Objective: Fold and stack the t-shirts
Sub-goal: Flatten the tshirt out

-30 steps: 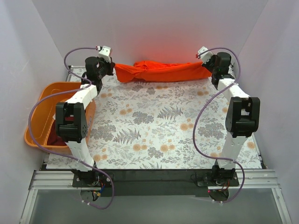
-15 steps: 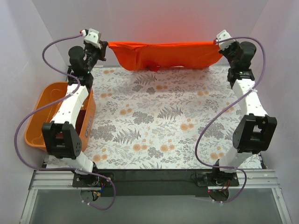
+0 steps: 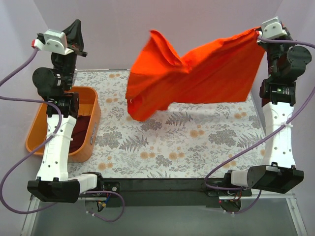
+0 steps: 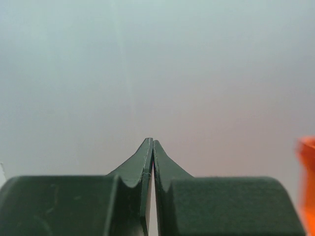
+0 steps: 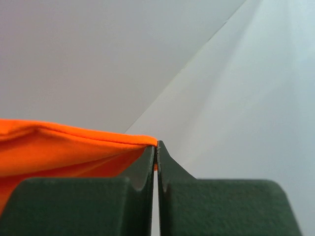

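The bright orange-red t-shirt (image 3: 197, 78) hangs in the air over the far half of the table. My right gripper (image 3: 258, 32), raised high at the far right, is shut on its corner; the cloth (image 5: 59, 147) leaves the closed jaws to the left of my right gripper (image 5: 157, 145). The shirt's left end hangs free and droops. My left gripper (image 3: 76, 27) is raised at the far left, shut and empty, apart from the shirt. In the left wrist view my left gripper (image 4: 153, 142) faces a bare wall, with a sliver of orange cloth (image 4: 307, 172) at the right edge. The dark maroon t-shirt (image 3: 81, 132) lies in the basket.
The rigid orange plastic basket (image 3: 35, 129) stands at the table's left edge beside the left arm. The floral tablecloth (image 3: 197, 147) covers the table. White walls enclose the back and both sides.
Both arms rose high. The shirt, earlier stretched between both grippers, slipped out of the left gripper. It now swings from the right gripper alone, lifted off the table.
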`<move>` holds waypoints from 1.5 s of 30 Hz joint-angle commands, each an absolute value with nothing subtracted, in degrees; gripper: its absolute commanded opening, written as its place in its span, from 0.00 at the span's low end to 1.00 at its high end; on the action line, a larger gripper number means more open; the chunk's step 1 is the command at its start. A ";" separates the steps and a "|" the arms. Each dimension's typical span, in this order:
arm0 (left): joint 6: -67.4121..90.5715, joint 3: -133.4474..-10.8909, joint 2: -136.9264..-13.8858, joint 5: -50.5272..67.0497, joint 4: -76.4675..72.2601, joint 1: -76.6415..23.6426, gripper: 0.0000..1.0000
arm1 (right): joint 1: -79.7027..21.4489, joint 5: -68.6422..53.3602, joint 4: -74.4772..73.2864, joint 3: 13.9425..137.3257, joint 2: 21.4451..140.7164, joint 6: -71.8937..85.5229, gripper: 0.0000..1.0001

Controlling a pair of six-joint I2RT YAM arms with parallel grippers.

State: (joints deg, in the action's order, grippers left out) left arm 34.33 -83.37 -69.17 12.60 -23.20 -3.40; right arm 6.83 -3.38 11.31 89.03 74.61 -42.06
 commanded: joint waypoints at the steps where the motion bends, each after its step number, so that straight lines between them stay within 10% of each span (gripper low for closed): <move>1: 33.84 -87.70 -71.10 8.26 -21.97 -2.55 0.00 | 8.00 -0.61 14.06 93.51 75.14 -41.13 0.01; 7: 34.53 -88.25 -75.84 10.27 -20.92 -2.55 0.00 | 8.00 -4.12 13.01 93.00 77.61 -42.71 0.01; 11: 40.15 -84.48 -77.78 37.48 -10.67 -2.64 0.00 | 7.56 -9.13 11.25 83.52 73.50 -45.43 0.01; 19: 40.23 -61.28 -76.81 36.57 -5.36 -22.91 0.36 | 8.53 -7.47 10.81 61.88 64.08 -50.80 0.01; 28: 49.22 -54.67 -81.03 35.25 -7.21 -31.35 0.54 | 5.63 -14.86 2.90 78.82 66.79 -40.17 0.01; 45: 47.02 -89.37 -126.37 21.80 -19.77 -59.23 0.65 | 5.54 -0.62 7.47 72.86 67.58 -47.02 0.01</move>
